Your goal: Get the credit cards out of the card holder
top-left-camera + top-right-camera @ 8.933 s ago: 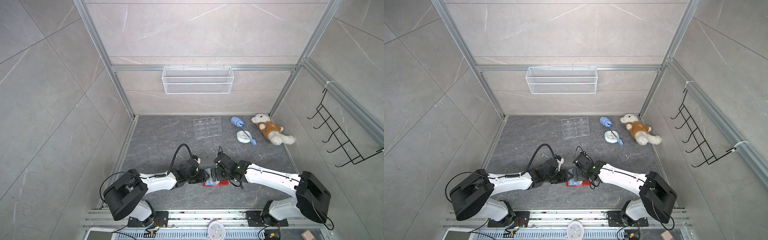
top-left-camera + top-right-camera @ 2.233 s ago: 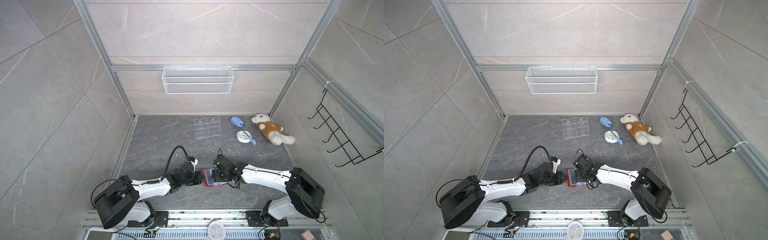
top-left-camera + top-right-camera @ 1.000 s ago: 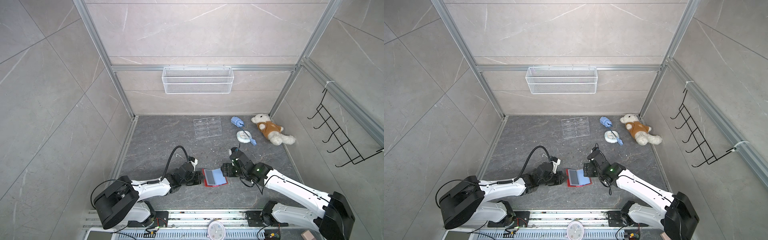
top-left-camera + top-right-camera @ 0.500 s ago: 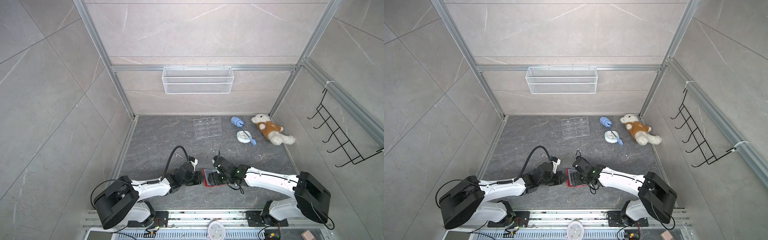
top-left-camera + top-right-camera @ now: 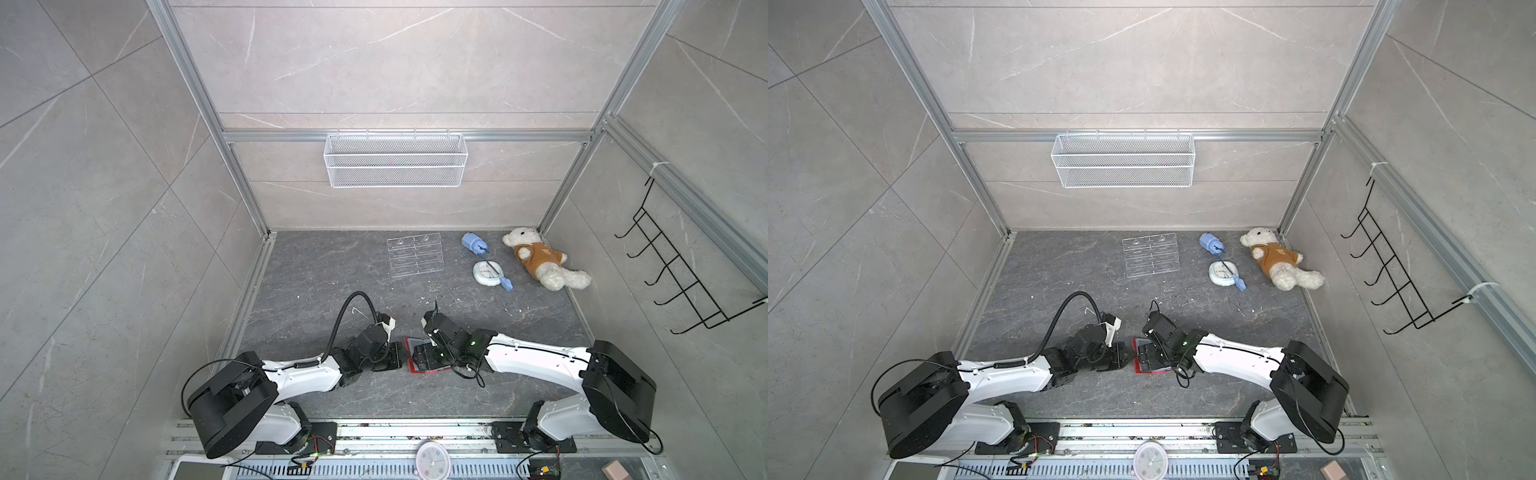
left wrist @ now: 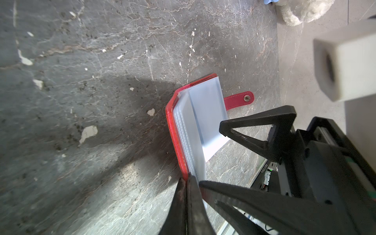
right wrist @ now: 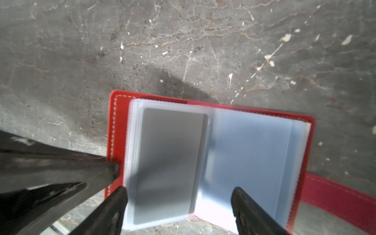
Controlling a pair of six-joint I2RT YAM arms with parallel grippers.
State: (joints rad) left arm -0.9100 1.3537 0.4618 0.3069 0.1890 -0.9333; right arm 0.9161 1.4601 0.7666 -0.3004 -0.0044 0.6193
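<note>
The card holder (image 5: 414, 342) is a red booklet lying open on the floor near the front, also in the other top view (image 5: 1142, 341). My left gripper (image 6: 187, 177) is shut on the edge of its red cover (image 7: 117, 130). My right gripper (image 7: 179, 189) stands open just above the clear sleeves, its fingers (image 6: 254, 122) either side of the left stack. One of the credit cards (image 7: 171, 162) shows as a dark grey rectangle through the frosted top sleeve. The right-hand pages (image 7: 248, 154) are pale blue. The snap tab (image 6: 240, 99) lies flat on the floor.
A clear acrylic stand (image 5: 414, 259), a blue item (image 5: 473, 242), a white round device (image 5: 484, 273) and a teddy bear (image 5: 536, 262) lie at the back right. A wire basket (image 5: 395, 160) hangs on the back wall and a hook rack (image 5: 681, 270) on the right wall.
A second ago my right gripper was drawn back to the right of the card holder. It has come back over the open sleeves, still open. My left gripper has kept its hold.
</note>
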